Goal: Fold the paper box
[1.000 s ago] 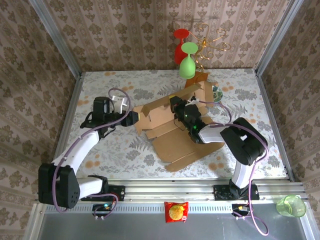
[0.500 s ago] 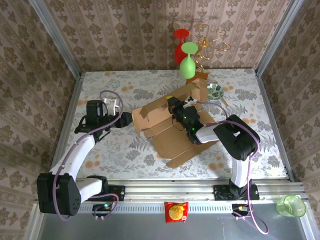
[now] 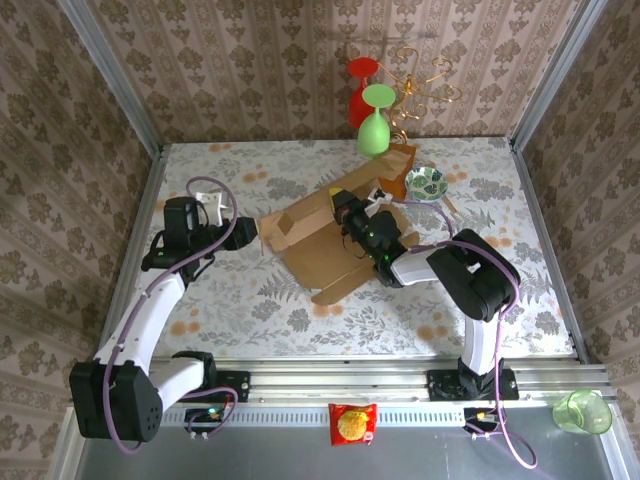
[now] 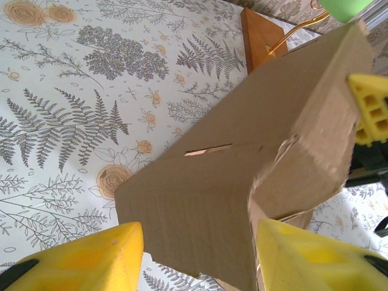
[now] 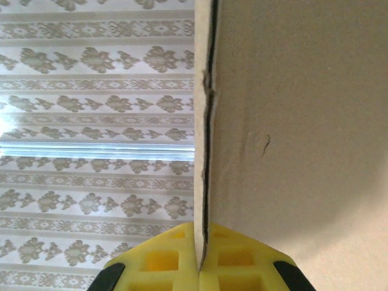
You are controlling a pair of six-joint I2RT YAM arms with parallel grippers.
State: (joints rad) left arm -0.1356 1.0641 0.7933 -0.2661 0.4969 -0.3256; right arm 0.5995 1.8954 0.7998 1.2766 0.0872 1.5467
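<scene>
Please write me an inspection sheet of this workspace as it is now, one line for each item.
Surface: table with floral cover, no spill seen.
Job's things: paper box, partly folded, one panel raised, mid-table.
Clutter: glass rack with red glass and green glass at the back; bowl beside it; snack packet and green cup on the front ledge.
Grippers: left gripper open at the box's left edge; right gripper shut on a panel edge.
Cables: purple cable loops behind the left gripper; second cable arcs beside the right one.
Surroundings: wallpapered walls, metal frame posts.
</scene>
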